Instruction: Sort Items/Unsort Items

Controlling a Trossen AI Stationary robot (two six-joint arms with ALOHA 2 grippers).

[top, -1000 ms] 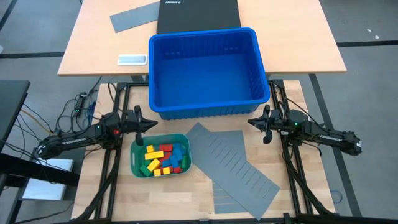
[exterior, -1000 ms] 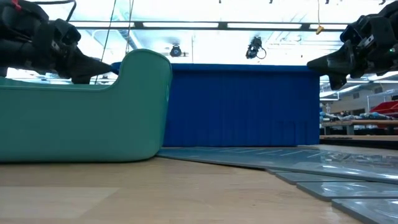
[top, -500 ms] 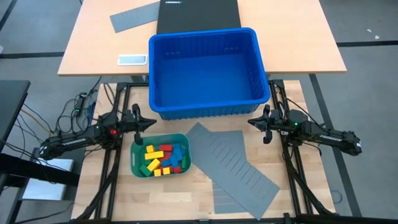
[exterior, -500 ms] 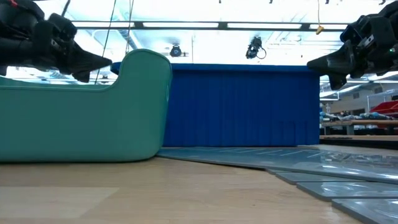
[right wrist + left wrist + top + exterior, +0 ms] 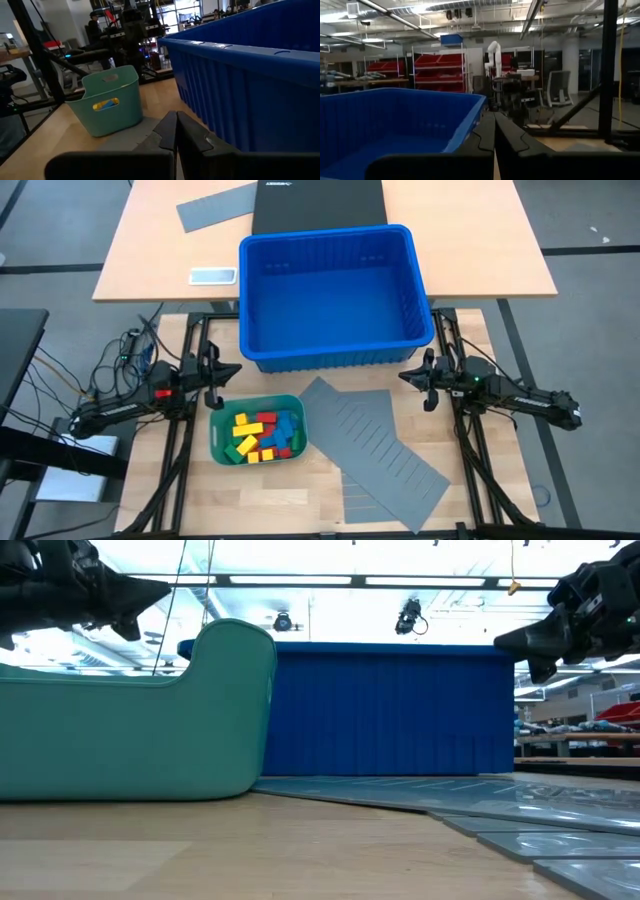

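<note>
1. The toy blocks (image 5: 258, 437), red, yellow, green and blue, are heaped in the teal-green tray (image 5: 222, 418), which stands near the left edge of the wooden table (image 5: 300, 500).
2. The left gripper (image 5: 238, 369) is held shut and empty above the table, between the tray and the blue bin (image 5: 335, 355).
3. The right gripper (image 5: 402, 376) is pressed shut on nothing, beside the bin's front right corner.
4. Grey slotted divider sheets (image 5: 375, 445) are spread just right of the tray.
</note>
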